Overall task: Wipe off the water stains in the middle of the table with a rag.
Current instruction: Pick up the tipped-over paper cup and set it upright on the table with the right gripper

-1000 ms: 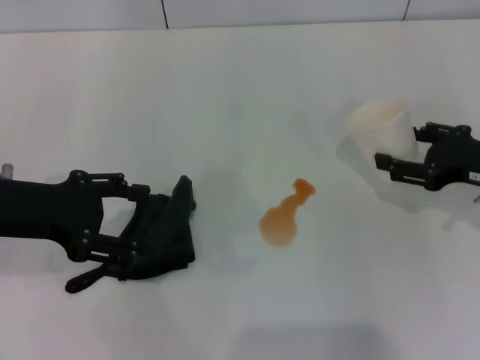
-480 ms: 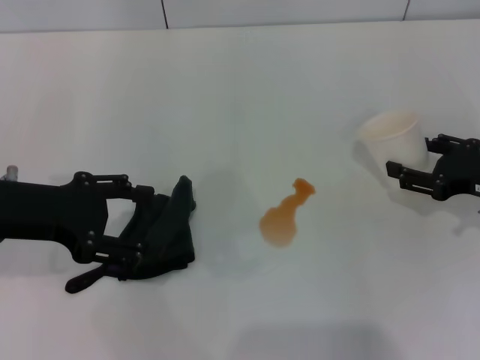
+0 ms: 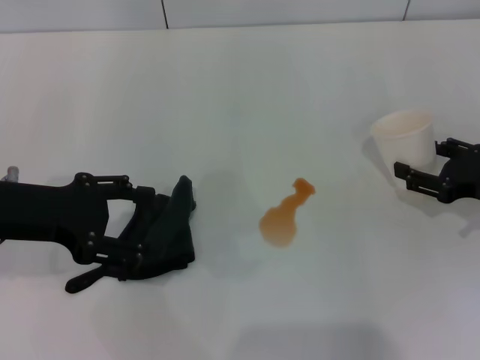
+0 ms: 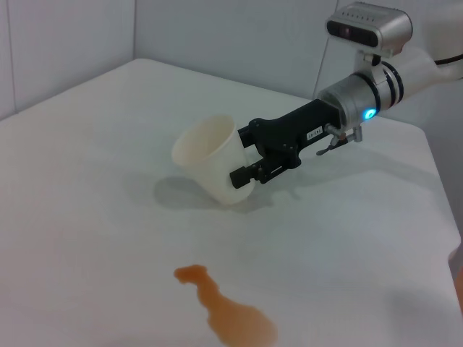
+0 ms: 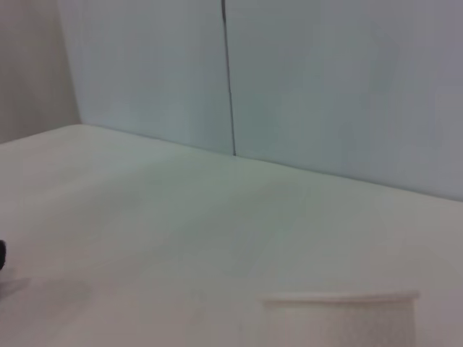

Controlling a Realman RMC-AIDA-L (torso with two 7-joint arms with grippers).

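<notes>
water stains: the water stains are one small orange see-through puddle with a round body and a narrow neck, lying on the worktop about midway between its left and right edges and nearer the front edge than the back; the same puddle shows in the left wrist view.
rag: the rag is a dark, crumpled cloth lying on the worktop toward the left edge, well apart from the puddle with bare white surface between them.
left pincer: the left pincer lies low over the worktop at the left side, reaching toward the middle; its fingers are partly closed around the rag, one above and one below the cloth, and appear to grip it.
right pincer: the right pincer is near the right edge of the worktop, its fingers closed on the wall of the cup; the left wrist view shows this grip from the side.
cup: the white plastic cup is held by the right pincer near the right edge, well apart from the puddle; in the left wrist view it is tilted, and whether its base touches the worktop cannot be told. its rim shows in the right wrist view.
</notes>
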